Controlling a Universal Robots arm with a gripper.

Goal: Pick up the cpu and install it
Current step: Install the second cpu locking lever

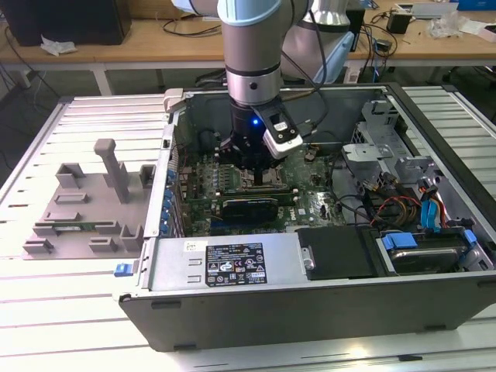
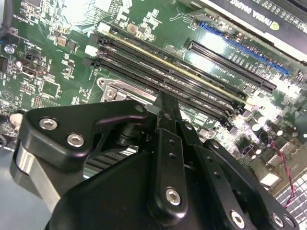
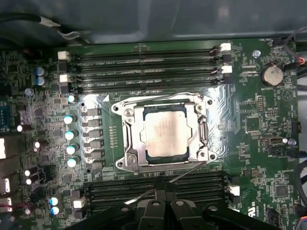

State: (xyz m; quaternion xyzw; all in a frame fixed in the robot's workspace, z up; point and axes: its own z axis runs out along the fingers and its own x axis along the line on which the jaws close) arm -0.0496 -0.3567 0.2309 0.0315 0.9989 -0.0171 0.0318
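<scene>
Cpu count we get: one, lying flat and square-on in its socket; pincer shut on nothing.

One cpu sits inside one metal-framed socket on my single motherboard. I count four memory slots on one side of the socket, one coin cell, one open computer case, one grey fixture tray, and one gripper of mine.
</scene>
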